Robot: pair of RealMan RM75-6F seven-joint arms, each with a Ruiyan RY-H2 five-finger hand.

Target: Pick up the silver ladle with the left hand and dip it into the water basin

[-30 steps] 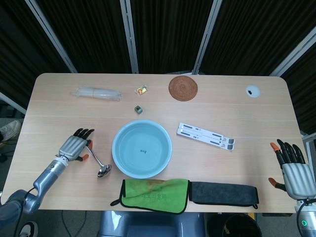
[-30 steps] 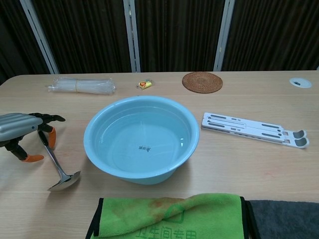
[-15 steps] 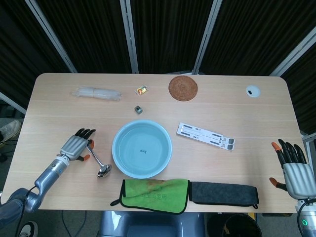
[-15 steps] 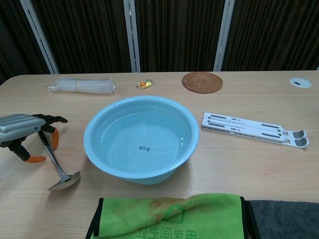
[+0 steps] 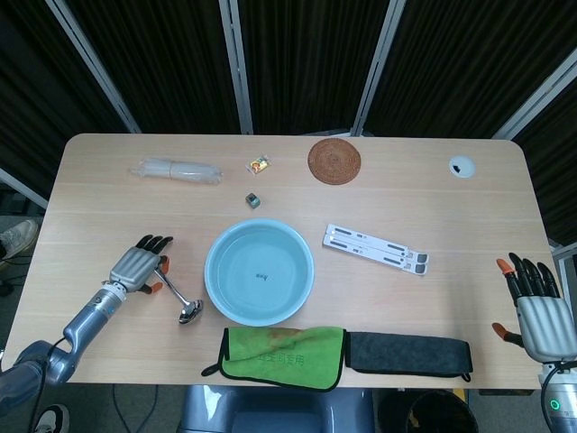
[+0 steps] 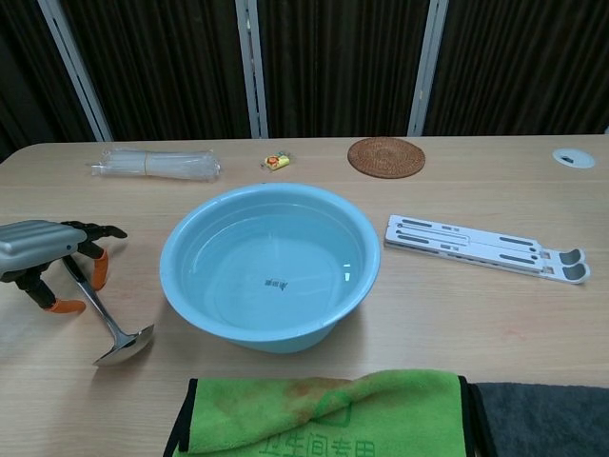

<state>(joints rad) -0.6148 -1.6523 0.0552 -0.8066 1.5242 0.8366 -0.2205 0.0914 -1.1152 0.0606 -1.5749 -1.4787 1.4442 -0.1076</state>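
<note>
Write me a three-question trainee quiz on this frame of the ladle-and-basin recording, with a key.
1. True or false: the silver metal ladle lies with its bowl on the table while the left hand is over its handle.
2. Which item lies directly in front of the light blue plastic water basin, at the table's near edge? A) the round woven rattan coaster B) the green microfibre cloth C) the white folding stand
3. Fill in: the right hand sits at the table's right edge, its fingers spread, holding ______.

Key: 1 true; 2 B; 3 nothing.
</note>
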